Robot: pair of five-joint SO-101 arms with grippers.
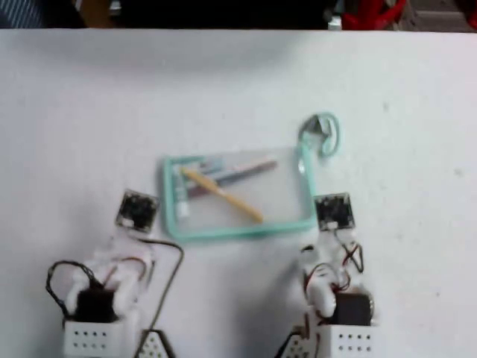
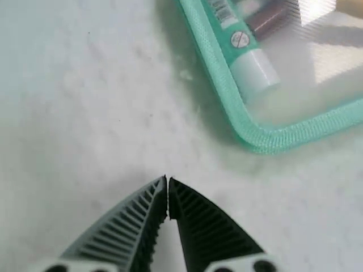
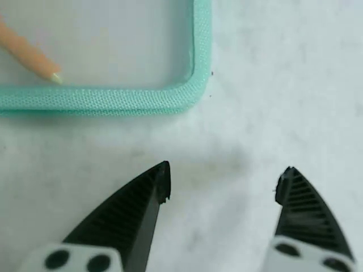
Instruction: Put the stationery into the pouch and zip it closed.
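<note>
A clear pouch (image 1: 238, 227) with a mint-green mesh border lies flat at the table's middle. Inside it I see a yellow pencil (image 1: 222, 195) lying across several pens and a glue stick (image 2: 249, 65). A mint loop strap (image 1: 329, 134) curls off the pouch's far right corner. My left gripper (image 2: 168, 184) rests shut on the table just off the pouch's near left corner (image 2: 266, 141), holding nothing. Off the near right corner (image 3: 193, 90), my right gripper (image 3: 222, 181) stands open over bare table. The pencil's tip (image 3: 34, 56) shows through the clear wall.
The white table (image 1: 89, 112) stretches wide around the pouch on all sides. Both arm bases with loose wires (image 1: 97, 291) sit at the near edge. A dark gap and red objects (image 1: 369, 13) lie beyond the far edge.
</note>
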